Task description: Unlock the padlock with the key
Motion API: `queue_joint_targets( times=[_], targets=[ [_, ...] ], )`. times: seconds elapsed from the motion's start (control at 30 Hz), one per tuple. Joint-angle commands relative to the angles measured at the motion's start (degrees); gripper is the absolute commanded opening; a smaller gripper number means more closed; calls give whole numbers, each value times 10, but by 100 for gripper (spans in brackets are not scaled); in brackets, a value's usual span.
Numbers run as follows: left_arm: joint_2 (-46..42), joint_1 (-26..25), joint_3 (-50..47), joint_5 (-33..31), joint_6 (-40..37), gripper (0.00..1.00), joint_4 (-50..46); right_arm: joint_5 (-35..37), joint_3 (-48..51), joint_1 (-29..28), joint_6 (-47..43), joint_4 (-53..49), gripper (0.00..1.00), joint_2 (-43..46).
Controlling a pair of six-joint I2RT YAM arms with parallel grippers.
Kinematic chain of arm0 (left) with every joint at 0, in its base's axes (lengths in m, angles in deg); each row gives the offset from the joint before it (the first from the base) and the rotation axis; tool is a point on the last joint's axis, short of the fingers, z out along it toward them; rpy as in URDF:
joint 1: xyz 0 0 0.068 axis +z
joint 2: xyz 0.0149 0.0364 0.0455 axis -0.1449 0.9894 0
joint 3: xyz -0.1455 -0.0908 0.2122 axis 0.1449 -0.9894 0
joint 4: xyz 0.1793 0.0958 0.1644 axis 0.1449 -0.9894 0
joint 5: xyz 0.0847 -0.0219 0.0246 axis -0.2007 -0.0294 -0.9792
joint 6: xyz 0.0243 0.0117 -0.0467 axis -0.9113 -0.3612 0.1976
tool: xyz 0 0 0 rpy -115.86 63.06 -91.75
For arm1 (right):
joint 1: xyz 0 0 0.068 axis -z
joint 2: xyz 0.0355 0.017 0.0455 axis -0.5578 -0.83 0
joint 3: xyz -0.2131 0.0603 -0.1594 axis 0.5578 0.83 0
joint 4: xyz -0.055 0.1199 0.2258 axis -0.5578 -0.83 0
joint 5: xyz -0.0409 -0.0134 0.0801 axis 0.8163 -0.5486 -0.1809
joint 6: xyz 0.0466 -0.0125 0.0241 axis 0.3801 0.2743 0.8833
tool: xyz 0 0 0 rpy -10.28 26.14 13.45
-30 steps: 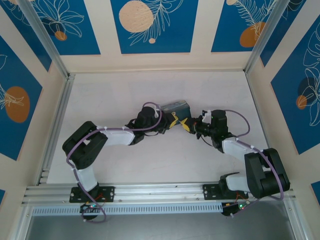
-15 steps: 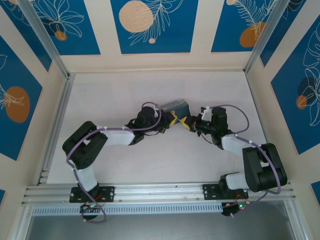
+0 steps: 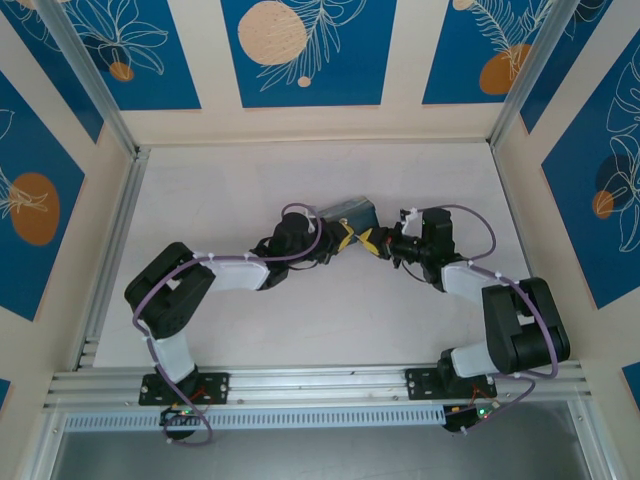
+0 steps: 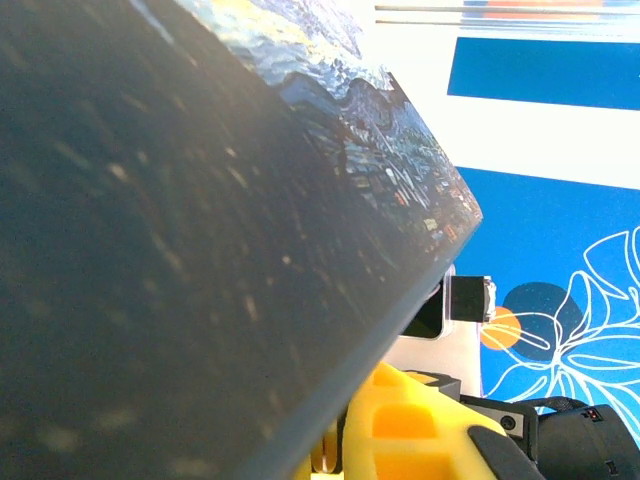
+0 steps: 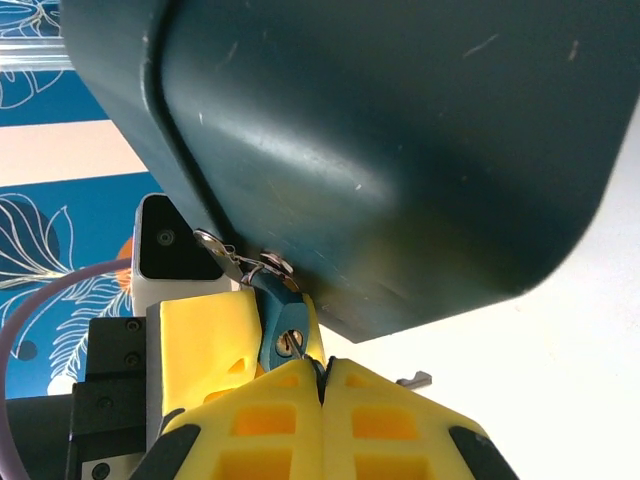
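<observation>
In the right wrist view the small bluish padlock (image 5: pixel 281 318) hangs by its thin shackle from the latch of the dark box (image 5: pixel 400 140). Its keyhole faces me. The padlock sits between yellow fingers (image 5: pixel 205 340) of my left gripper (image 3: pixel 347 238), which is shut on it. My right gripper (image 5: pixel 322 385) is shut on the thin grey key (image 5: pixel 311 366), whose tip is in the keyhole. In the top view the right gripper (image 3: pixel 373 243) meets the left one just below the box (image 3: pixel 346 212). The box's plain dark side (image 4: pixel 340 120) blocks most of the left wrist view.
A small grey metal piece (image 5: pixel 413 379) shows just right of my right fingers. The right gripper's yellow finger (image 4: pixel 420 430) shows under the box edge. Blue patterned walls (image 3: pixel 300 50) enclose the table.
The right arm has moved a little, turning its gripper close against the left gripper under the box. The left arm has stayed still.
</observation>
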Motion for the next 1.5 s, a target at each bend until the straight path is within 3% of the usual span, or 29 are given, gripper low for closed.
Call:
queue_joint_targets(
  times=[0.0, 0.3, 0.63, 1.07, 1.47],
  targets=[
    [-24, -28, 18, 66, 3, 0, 39, 4, -41, -6, -89, -47, 0, 20],
    [-24, -28, 17, 65, 5, 0, 40, 17, -49, 0, -151, -68, 0, 8],
    [-30, -29, 6, 63, 8, 0, 50, -38, -34, 19, -51, 38, 0, -22],
    [-26, -30, 10, 67, 25, 0, 65, -29, -62, 17, -185, -62, 0, -23],
    [-21, -32, 15, 62, 25, 0, 68, -75, -36, 6, 54, 72, 0, -47]
  ],
)
